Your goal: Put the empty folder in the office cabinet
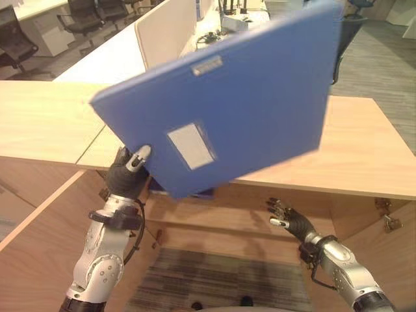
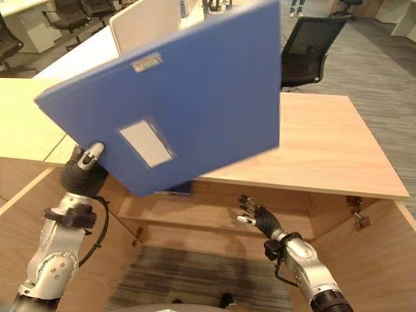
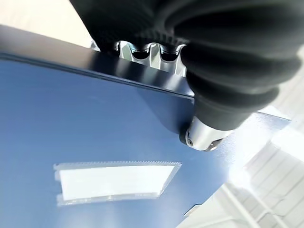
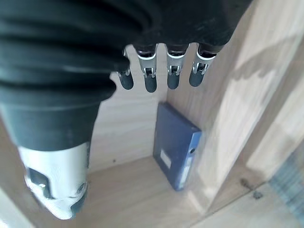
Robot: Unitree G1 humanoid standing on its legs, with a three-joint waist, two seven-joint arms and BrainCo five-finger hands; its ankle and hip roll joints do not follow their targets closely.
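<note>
two blue folders, one (image 1: pixel 227 97) held, one (image 4: pixel 176 145) shelved

Black office chair (image 2: pixel 311 51) behind wooden desk (image 2: pixel 325 146); white partition (image 1: pixel 166 29) beyond.

Left arm (image 1: pixel 103 252): silver-grey shell, rounded segments, black collar at the wrist. Left hand (image 1: pixel 125 171): dark ribbed cover (image 3: pixel 228 57) over back and wrist, folds deep and glossy; silver thumb (image 3: pixel 202 135) poking from it, small round fastener on its side. Right arm (image 1: pixel 349 272): same silver-grey casing, black band at the wrist. Right hand (image 1: pixel 294 222): silver fingers (image 4: pixel 173 71) in a row, dark tips (hinge pins visible), stout pale thumb (image 4: pixel 57 185), dark patch near its end.
</note>
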